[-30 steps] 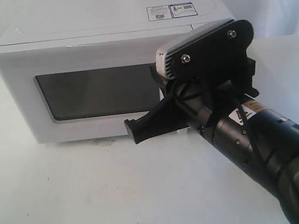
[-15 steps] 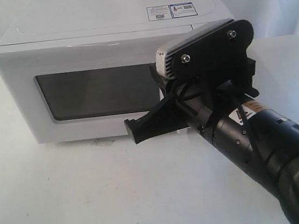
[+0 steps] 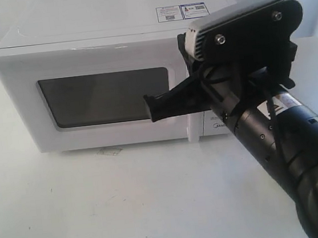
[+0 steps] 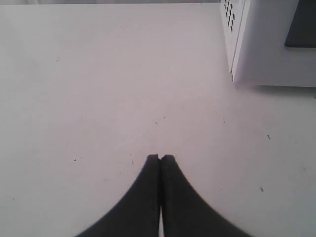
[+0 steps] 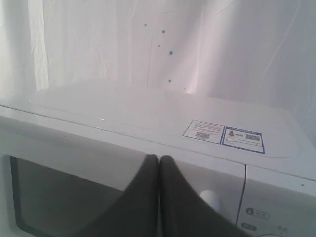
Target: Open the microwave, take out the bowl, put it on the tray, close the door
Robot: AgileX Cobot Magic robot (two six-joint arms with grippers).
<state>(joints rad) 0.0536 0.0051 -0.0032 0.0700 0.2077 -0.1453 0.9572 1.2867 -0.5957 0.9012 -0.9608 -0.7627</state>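
The white boxy microwave (image 3: 83,58) stands near the white table's (image 3: 128,203) far edge, with its dark-windowed white door (image 3: 105,99) shut. The black right gripper (image 3: 153,107), jaws together, hangs before the door's handle side, and bare table lies in front. Only the left wrist view shows the black left gripper (image 4: 160,159), also closed, over bare table.

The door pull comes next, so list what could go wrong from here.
1. The right gripper is shut in front of the closed door. Unless it opens, it may bump the handle rather than grasp it.
2. The microwave seems to stand free on the table, so a hard pull could drag it.
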